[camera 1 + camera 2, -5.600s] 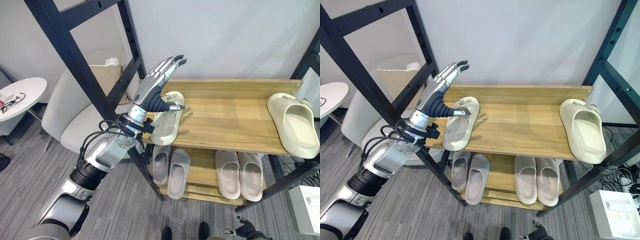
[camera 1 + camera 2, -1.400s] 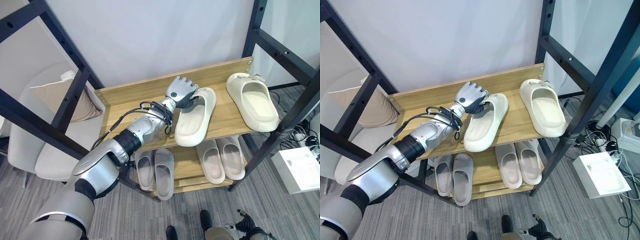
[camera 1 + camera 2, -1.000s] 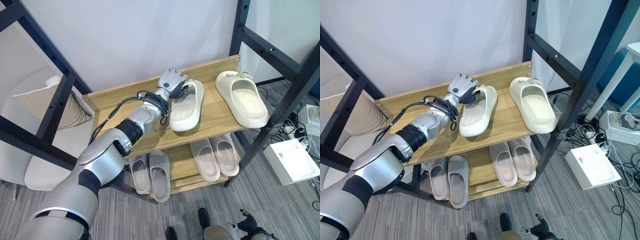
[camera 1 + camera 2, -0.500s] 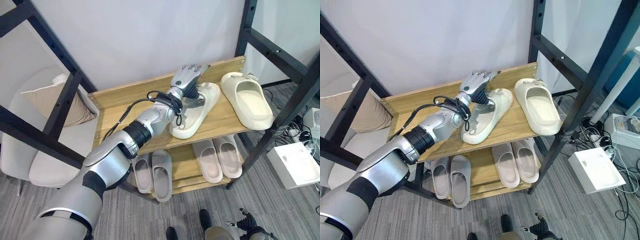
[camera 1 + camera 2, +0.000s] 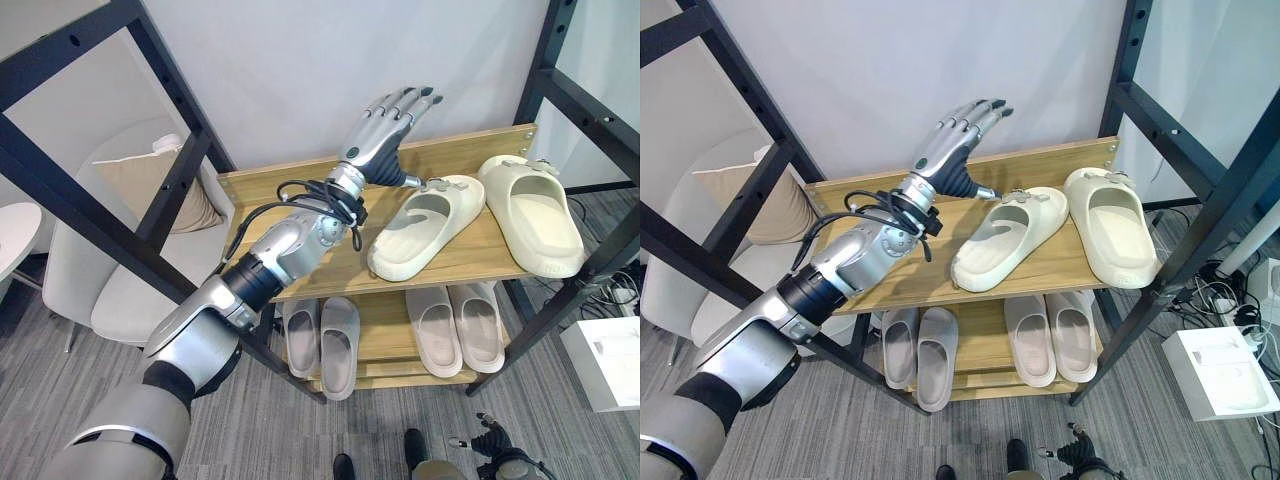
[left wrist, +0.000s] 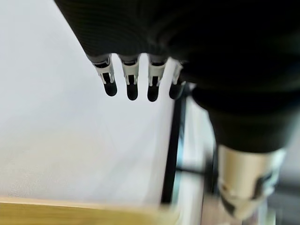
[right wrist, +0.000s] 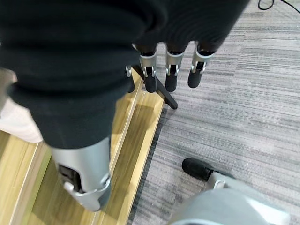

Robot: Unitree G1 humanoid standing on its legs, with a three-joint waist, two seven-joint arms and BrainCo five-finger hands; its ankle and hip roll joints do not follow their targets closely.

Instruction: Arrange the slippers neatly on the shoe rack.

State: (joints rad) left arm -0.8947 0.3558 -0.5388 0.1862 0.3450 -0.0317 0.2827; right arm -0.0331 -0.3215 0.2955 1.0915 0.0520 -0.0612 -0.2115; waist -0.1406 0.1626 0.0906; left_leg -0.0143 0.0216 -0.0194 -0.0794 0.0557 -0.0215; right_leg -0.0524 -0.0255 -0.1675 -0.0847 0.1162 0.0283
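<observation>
The left hand (image 5: 385,135) was raised above the shoe rack (image 5: 300,185), fingers straight and spread, holding nothing. Two cream slippers (image 5: 425,225) lay side by side on the top shelf. The right hand (image 7: 164,56) hung with fingers relaxed.

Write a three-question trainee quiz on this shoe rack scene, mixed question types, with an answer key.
1. True or false: the left hand grips the angled cream slipper on the top shelf.
2. How many grey slippers stand on the lower shelf? A) two B) four C) six
3. Fill in: the straight cream slipper lies at the robot's ____ end of the top shelf.

Key
1. False: the hand is raised above the shelf with straight fingers, apart from the slipper.
2. B
3. right

The right hand hangs open over the floor by the rack.
</observation>
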